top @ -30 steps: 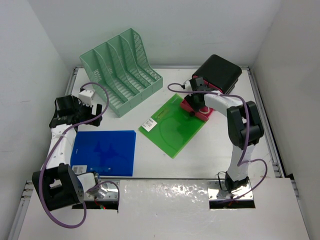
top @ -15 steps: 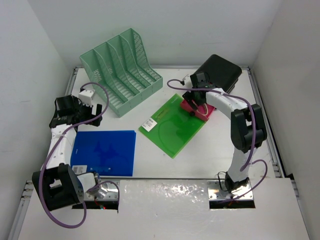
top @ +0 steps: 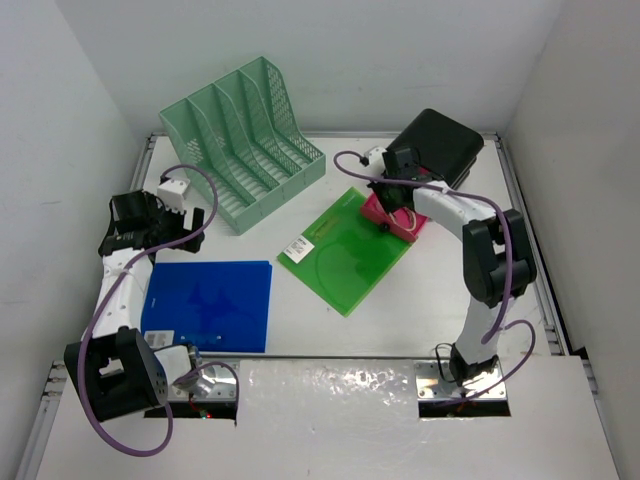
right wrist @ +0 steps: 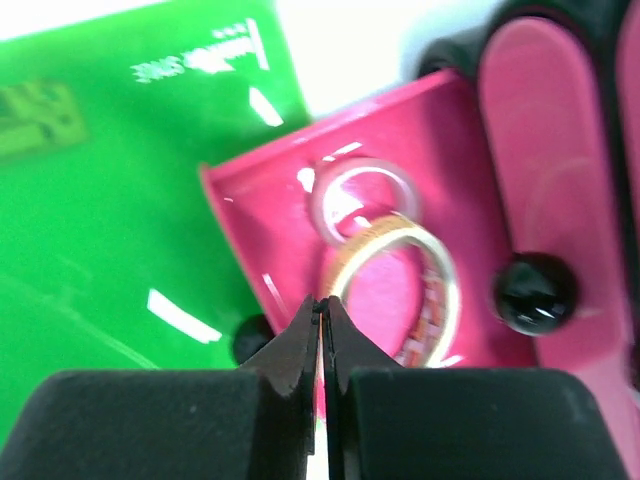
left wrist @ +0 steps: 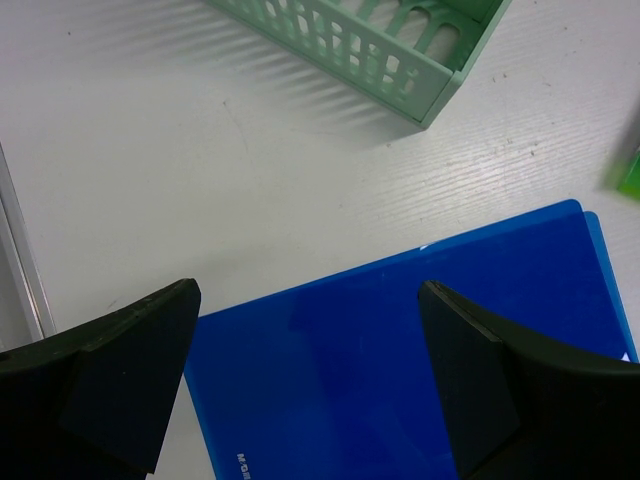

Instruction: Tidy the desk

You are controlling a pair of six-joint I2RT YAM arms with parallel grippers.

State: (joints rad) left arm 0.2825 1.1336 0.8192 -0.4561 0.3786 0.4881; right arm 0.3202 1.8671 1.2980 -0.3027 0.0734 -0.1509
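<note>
Right gripper: jaws closed, empty, at tape roll | left gripper: jaws apart above blue folder | advice: spread right jaws before grasping.

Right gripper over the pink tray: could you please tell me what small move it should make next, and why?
Probably open the fingers first. The right gripper is shut with nothing between its tips, poised just above the pink tray, near the tape ring inside it. Shut, it cannot take hold of either, so opening seems to come before any descent.
</note>
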